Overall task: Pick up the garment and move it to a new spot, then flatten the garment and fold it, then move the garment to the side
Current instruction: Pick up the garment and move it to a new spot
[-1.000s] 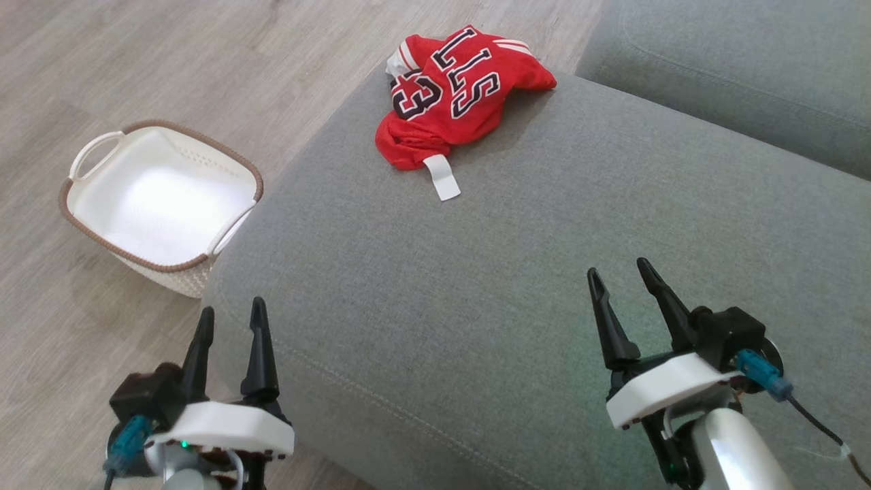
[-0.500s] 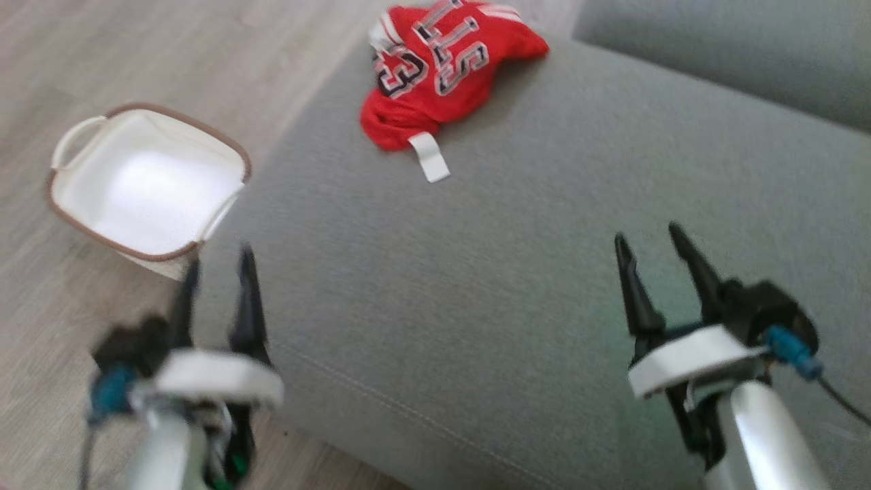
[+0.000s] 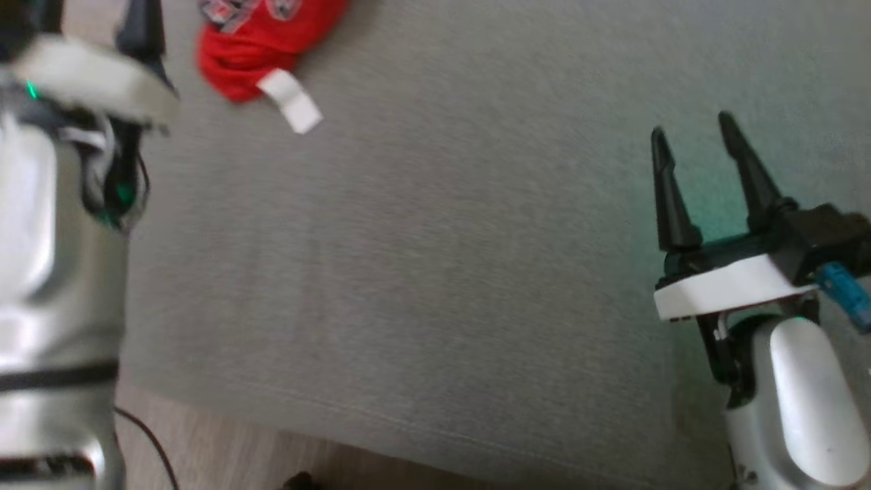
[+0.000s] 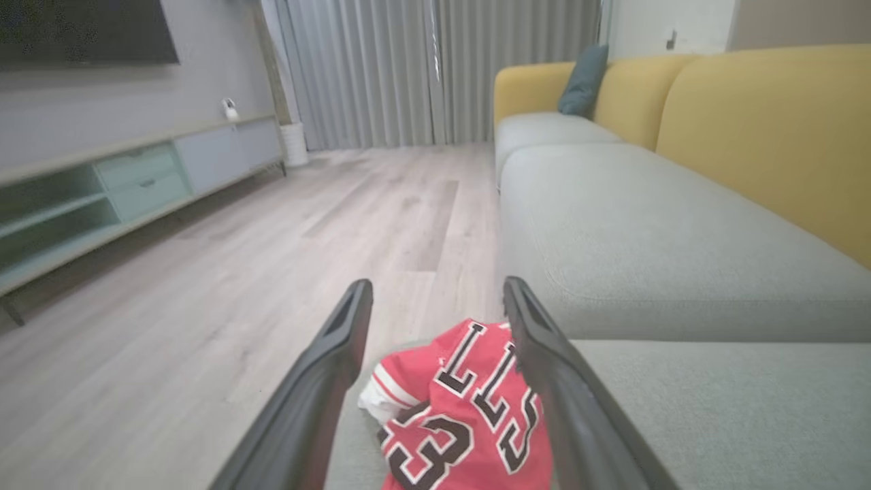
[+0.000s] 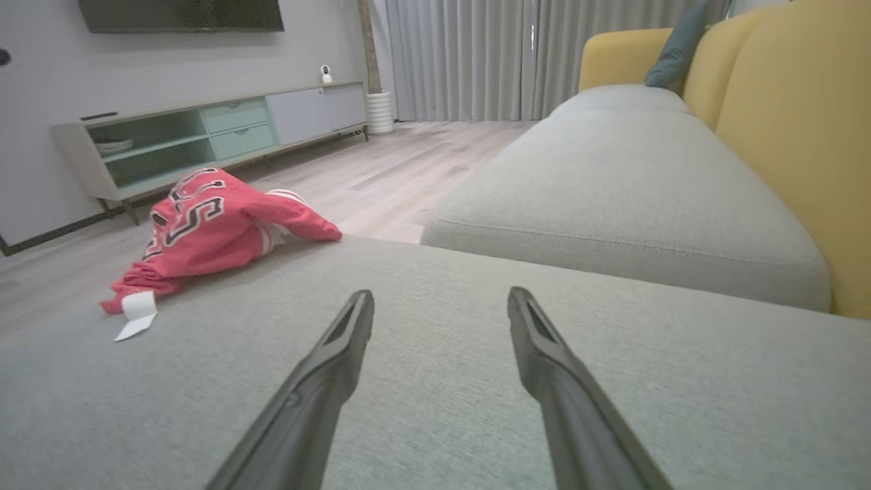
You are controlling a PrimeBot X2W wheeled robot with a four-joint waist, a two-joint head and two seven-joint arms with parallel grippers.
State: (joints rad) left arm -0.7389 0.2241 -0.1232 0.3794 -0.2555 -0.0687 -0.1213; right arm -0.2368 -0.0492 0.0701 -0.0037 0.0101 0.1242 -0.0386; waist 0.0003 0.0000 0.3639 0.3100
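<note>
The garment (image 3: pixel 262 37) is a crumpled red jersey with black-and-white lettering and a white tag (image 3: pixel 291 103), lying near the far left corner of the grey sofa cushion (image 3: pixel 442 238). In the left wrist view the garment (image 4: pixel 463 415) lies just ahead and below, between the open fingers of my left gripper (image 4: pixel 437 284), which holds nothing. My left forearm (image 3: pixel 41 238) reaches up the left side of the head view. My right gripper (image 3: pixel 694 133) hovers open and empty over the cushion's right part, and the garment (image 5: pixel 211 231) sits far off to its left.
A second grey seat cushion (image 4: pixel 646 224) adjoins beyond the garment, with a yellow backrest (image 5: pixel 782 122) to the right. Wood floor (image 4: pixel 238 272) runs along the cushion's left and front edges. A low TV cabinet (image 5: pixel 204 136) stands across the room.
The head camera has swung down and right, so the white basket has left the view. My left arm has reached forward to the garment. The right gripper has moved forward a little, staying open.
</note>
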